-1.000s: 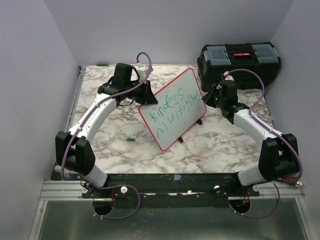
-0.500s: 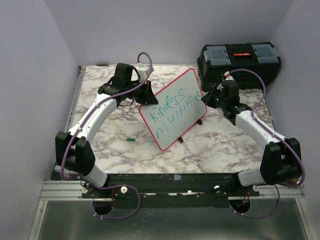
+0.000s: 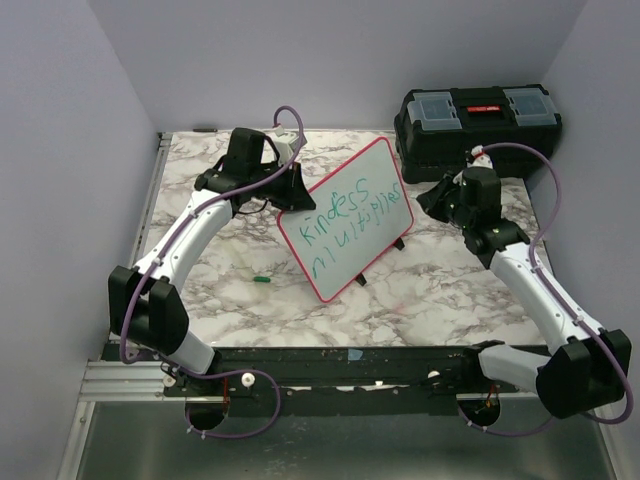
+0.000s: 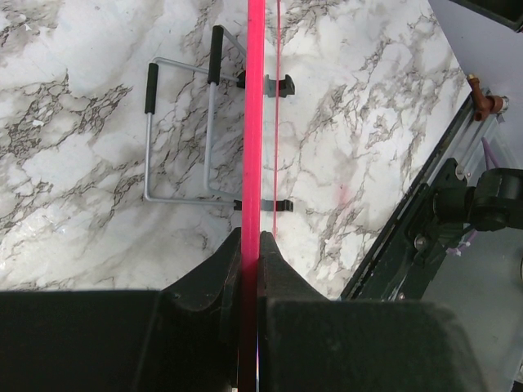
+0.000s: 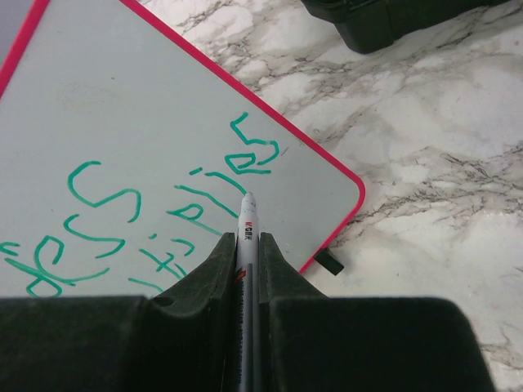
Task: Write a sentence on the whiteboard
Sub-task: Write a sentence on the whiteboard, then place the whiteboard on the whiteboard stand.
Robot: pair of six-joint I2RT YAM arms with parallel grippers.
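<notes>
The whiteboard (image 3: 385,162), white with a red-pink rim, stands tilted on the marble table. The sentence (image 3: 345,222) is written on it in green in two lines. My left gripper (image 3: 295,190) is shut on the board's upper left rim. The left wrist view sees that rim (image 4: 255,122) edge-on between the left gripper's (image 4: 249,245) fingers. My right gripper (image 3: 435,195) is just right of the board, apart from it. In the right wrist view the right gripper (image 5: 248,241) is shut on a white marker (image 5: 248,216). The marker's tip points at the end of the lettering (image 5: 245,155) on the board (image 5: 122,98).
A black toolbox (image 3: 478,120) stands at the back right, close behind my right arm. A small green cap (image 3: 261,280) lies on the table left of the board. A wire stand (image 4: 180,131) props the board from behind. Purple walls close in both sides.
My right arm has drawn back to the right, taking the marker away from the board's right edge. The left gripper and the board have not moved.
</notes>
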